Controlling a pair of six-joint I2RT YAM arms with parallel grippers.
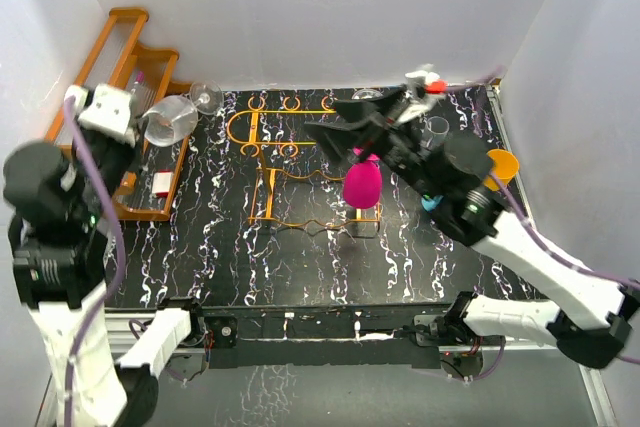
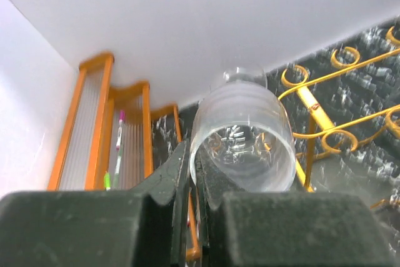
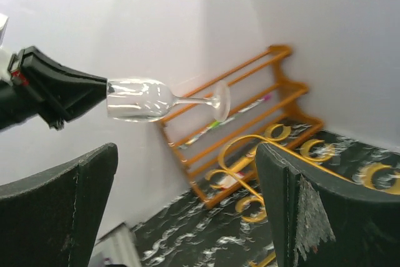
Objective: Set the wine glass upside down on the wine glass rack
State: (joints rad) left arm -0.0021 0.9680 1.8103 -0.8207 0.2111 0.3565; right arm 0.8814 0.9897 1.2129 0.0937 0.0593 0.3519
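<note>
The wine glass point(image 1: 170, 119), empty, is held on its side in the air at the far left. Its rim is pinched by the left gripper point(image 2: 190, 161), so the foot is free for a ring slot of the wine glass rack point(image 1: 268, 162) to its right. The right gripper point(image 3: 184, 211) is spread open, empty, above a pink glass point(image 1: 362, 183) at the rack's right end.

Left of the wine glass rack point(image 1: 268, 187), the left end effector point(image 1: 148, 125) and its clear wine glass point(image 1: 172, 119) filled the gap before the wooden rack point(image 1: 140, 57). Over the rack's right end hung the right end effector point(image 1: 325, 119), above a pink glass point(image 1: 362, 184). The desk point(image 1: 300, 267) in front of the rack lay unobstructed.
</note>
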